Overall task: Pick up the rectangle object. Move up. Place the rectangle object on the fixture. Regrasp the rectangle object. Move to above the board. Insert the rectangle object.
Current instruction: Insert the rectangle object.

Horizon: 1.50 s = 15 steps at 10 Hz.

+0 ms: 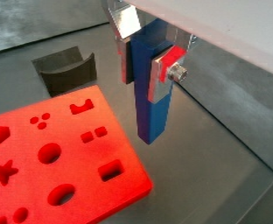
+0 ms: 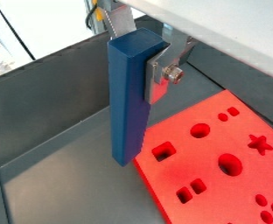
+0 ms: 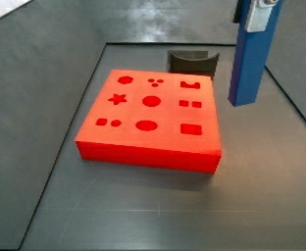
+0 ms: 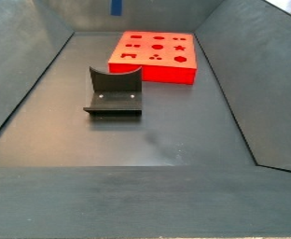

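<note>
End effector up high, clamped on the blue bar, which hangs upright beside the red board; dark fixture sits apart on the grey floor, sloped grey walls around

A dark grey floor carries everything. It is matt and smooth, and it lies at the bottom of a trough of the same grey. Sloping walls rise from its long edges in both side views, and another wall closes the far edge. In a side view a few pale smudges mark the floor toward its near edge, where a flat grey ledge runs across. In a side view a thin seam crosses the floor. In a wrist view a bright, blurred pane shows beyond the wall's rim. The floor below the hand, near its far right corner, is bare.
</note>
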Motion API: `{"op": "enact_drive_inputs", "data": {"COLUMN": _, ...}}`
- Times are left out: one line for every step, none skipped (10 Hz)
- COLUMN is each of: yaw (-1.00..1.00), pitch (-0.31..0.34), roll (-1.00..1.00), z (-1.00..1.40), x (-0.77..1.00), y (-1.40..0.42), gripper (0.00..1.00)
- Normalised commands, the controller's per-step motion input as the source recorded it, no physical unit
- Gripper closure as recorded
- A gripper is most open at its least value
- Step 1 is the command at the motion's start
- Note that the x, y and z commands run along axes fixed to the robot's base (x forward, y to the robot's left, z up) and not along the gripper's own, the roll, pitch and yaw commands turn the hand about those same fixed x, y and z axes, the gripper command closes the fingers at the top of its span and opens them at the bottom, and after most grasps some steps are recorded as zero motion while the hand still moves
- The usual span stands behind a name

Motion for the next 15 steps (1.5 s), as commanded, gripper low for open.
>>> {"op": "enact_drive_inputs", "data": {"yaw": -0.40, "pitch": 0.096, "roll": 0.01, "z": -0.07, "x": -0.12, "y": 0.00, "gripper": 1.00}}
{"op": "enact_drive_inputs", "data": {"yaw": -0.12, "pitch": 0.000, "roll": -0.03, "z": 0.00, "x": -0.01, "y": 0.00, "gripper": 1.00}}
{"op": "enact_drive_inputs", "data": {"yaw": 0.00, "pitch": 0.000, "roll": 0.00, "z": -0.01, "x": -0.03, "y": 0.00, "gripper": 1.00}}
{"op": "enact_drive_inputs", "data": {"yaw": -0.03, "pitch": 0.000, "roll": 0.02, "z": -0.12, "x": -0.22, "y": 0.00, "gripper": 1.00}}
{"op": "enact_drive_inputs", "data": {"yaw": -0.06, "pitch": 0.000, "roll": 0.05, "z": -0.13, "x": -0.27, "y": 0.00, "gripper": 1.00}}
{"op": "enact_drive_inputs", "data": {"yaw": -0.04, "pitch": 0.000, "roll": 0.04, "z": -0.09, "x": -0.12, "y": 0.00, "gripper": 1.00}}
{"op": "enact_drive_inputs", "data": {"yaw": -0.04, "pitch": 0.000, "roll": 0.04, "z": -0.09, "x": -0.12, "y": 0.00, "gripper": 1.00}}
{"op": "enact_drive_inputs", "data": {"yaw": -0.14, "pitch": 0.017, "roll": 0.08, "z": -0.12, "x": -0.31, "y": 0.00, "gripper": 1.00}}
{"op": "enact_drive_inputs", "data": {"yaw": -0.21, "pitch": 0.054, "roll": 0.10, "z": -0.12, "x": -0.49, "y": 0.00, "gripper": 1.00}}
{"op": "enact_drive_inputs", "data": {"yaw": -0.32, "pitch": 0.043, "roll": 0.02, "z": -0.25, "x": -0.41, "y": 0.00, "gripper": 1.00}}
{"op": "enact_drive_inputs", "data": {"yaw": -0.46, "pitch": 0.120, "roll": 0.00, "z": -0.21, "x": -0.28, "y": 0.09, "gripper": 1.00}}
{"op": "enact_drive_inputs", "data": {"yaw": -0.39, "pitch": 0.071, "roll": 0.00, "z": -0.11, "x": -0.21, "y": 0.02, "gripper": 1.00}}
{"op": "enact_drive_inputs", "data": {"yaw": -0.12, "pitch": 0.000, "roll": -0.04, "z": 0.00, "x": 0.13, "y": 0.00, "gripper": 1.00}}
{"op": "enact_drive_inputs", "data": {"yaw": -0.12, "pitch": 0.000, "roll": -0.02, "z": -0.04, "x": 0.26, "y": 0.00, "gripper": 1.00}}
{"op": "enact_drive_inputs", "data": {"yaw": -0.12, "pitch": 0.033, "roll": 0.00, "z": -0.23, "x": 0.13, "y": 0.03, "gripper": 1.00}}
